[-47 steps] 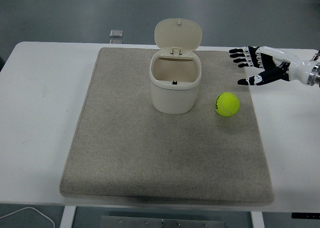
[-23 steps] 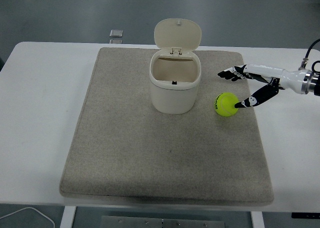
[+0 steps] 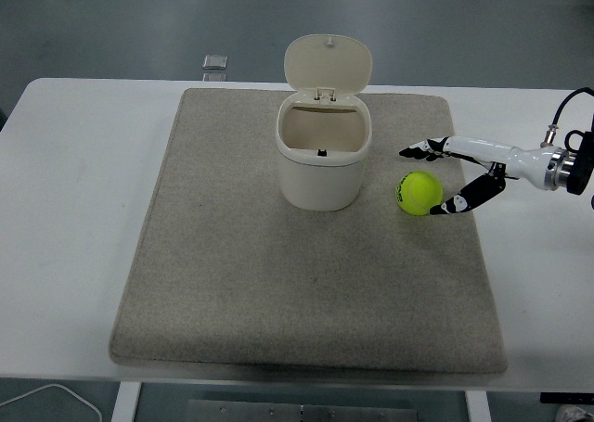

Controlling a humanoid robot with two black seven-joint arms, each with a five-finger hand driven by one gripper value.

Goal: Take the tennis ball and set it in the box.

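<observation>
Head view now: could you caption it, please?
Right hand open around tennis ball beside open-lidded box on mat.

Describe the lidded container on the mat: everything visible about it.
The box is a cream, plastic-looking bin with rounded corners, standing upright on the grey mat, towards its far side. Its hinged lid stands open at the back. The inside looks empty but for a small dark mark. The tennis ball lies to its right, apart from it.
</observation>
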